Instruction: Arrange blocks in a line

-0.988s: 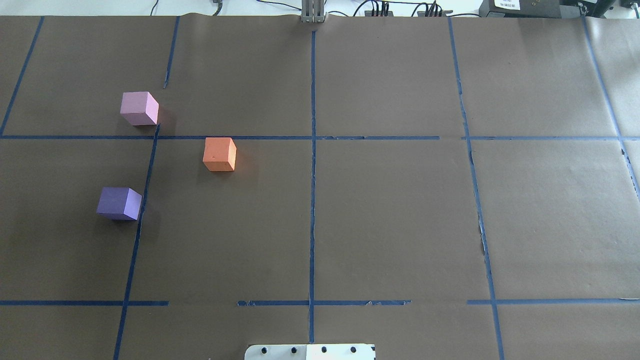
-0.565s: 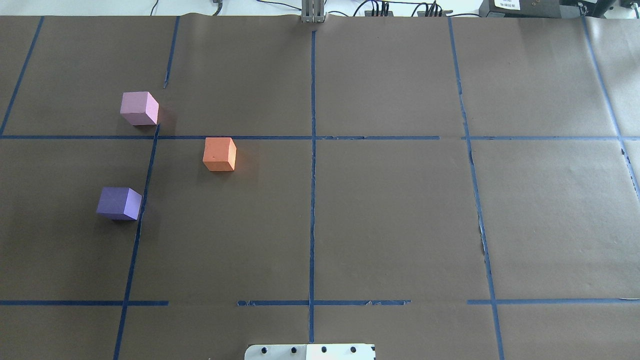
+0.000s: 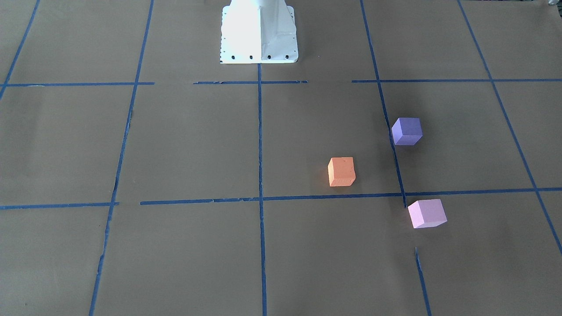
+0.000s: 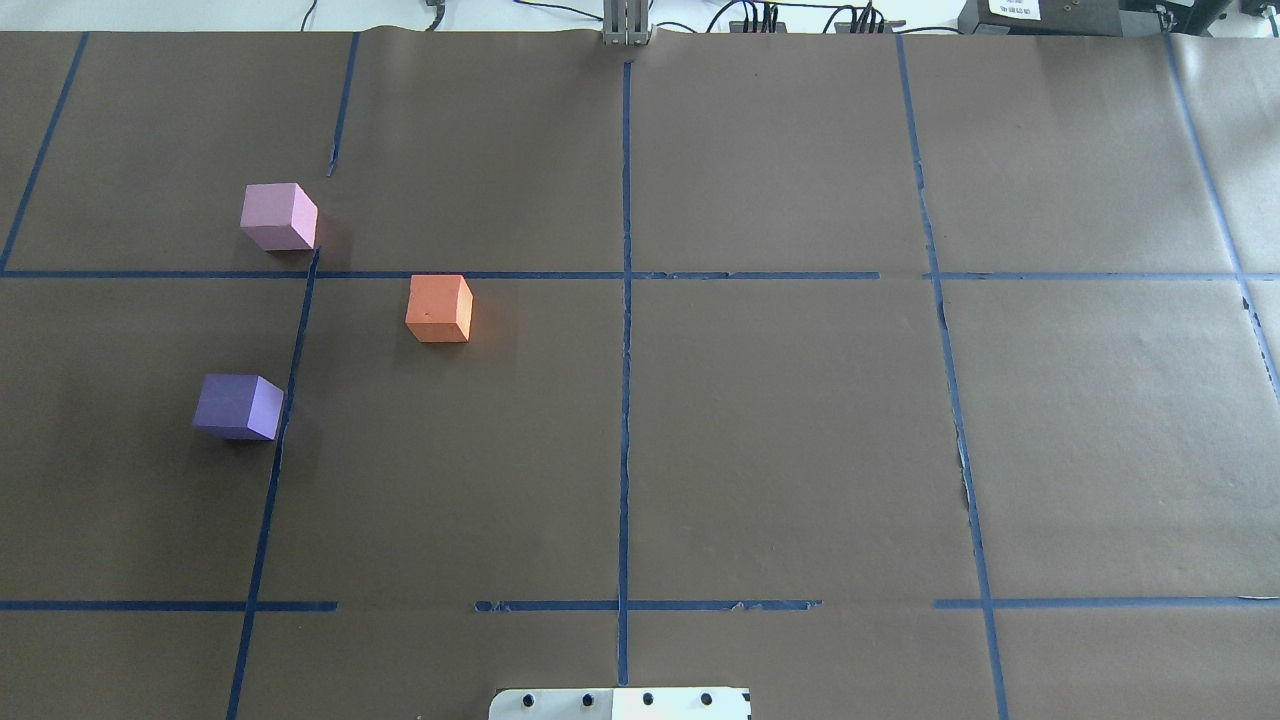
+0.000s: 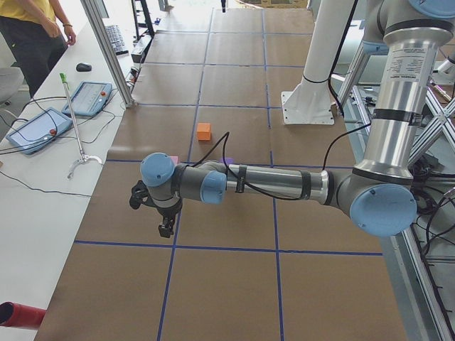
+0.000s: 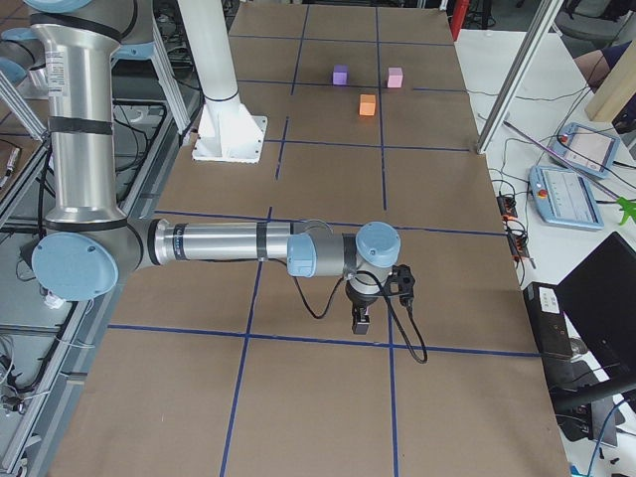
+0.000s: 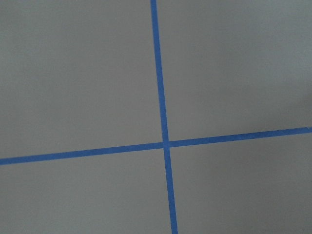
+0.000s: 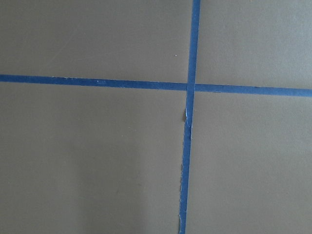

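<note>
All three cubes sit on the robot's left half of the worktop [image 4: 780, 440], which is covered in brown paper [image 4: 1080, 450] crossed by a grid of blue tape [image 4: 626, 400]. The pink block [image 4: 279, 216] lies closest to the far-left corner. The purple block [image 4: 238, 406] lies nearer the robot's edge, its side just beside a tape strip. The orange block [image 4: 439, 309] stands apart from both, further in toward the centre line, so the three form a triangle and not a row. None of the blocks touch. The left gripper [image 5: 165, 229] hangs fingers-down over the paper toward the worktop's left end, well apart from the cubes. The right gripper [image 6: 362, 320] hangs the same way toward the right end. Each shows only in a side view, so I cannot tell whether either is released or clenched. Both wrist cameras see just bare paper and a tape crossing. A black box [image 4: 1040, 15] beyond the far-right corner carries a white label [image 4: 1013, 8], its print too small to read. The white base plate [image 4: 620, 703] sits at the middle of the robot's edge.
</note>
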`<state>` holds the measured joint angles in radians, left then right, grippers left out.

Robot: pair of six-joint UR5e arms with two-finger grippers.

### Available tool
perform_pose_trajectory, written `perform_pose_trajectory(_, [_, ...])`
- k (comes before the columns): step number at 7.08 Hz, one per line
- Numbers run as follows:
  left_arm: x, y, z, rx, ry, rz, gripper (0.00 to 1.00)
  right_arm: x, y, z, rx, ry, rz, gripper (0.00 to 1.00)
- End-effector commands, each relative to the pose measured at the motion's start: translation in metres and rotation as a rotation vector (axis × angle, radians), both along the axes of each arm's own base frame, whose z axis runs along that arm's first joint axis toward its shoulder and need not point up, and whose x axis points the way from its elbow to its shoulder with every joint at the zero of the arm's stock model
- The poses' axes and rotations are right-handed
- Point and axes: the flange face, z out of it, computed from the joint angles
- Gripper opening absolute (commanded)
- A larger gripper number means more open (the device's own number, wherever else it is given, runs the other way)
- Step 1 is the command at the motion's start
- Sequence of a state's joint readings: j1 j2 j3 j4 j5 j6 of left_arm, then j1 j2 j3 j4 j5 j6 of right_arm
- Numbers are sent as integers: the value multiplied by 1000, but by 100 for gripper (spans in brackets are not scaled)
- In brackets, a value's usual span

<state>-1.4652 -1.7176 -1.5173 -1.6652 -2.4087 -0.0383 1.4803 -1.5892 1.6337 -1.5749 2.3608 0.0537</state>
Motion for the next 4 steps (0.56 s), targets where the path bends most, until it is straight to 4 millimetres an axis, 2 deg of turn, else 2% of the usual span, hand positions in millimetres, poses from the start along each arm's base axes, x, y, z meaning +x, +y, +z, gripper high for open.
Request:
perform_pose_trajectory(1, [141,-27,-99,-15,66,75,100,0,0,0,1,0,0,100])
perform_pose_trajectory(2, [202,-36,-161,-11,95,92,100,0,0,0,1,0,0,100])
perform_pose_trajectory(4, [314,-27,-257,73,51,95,100,0,0,0,1,0,0,100])
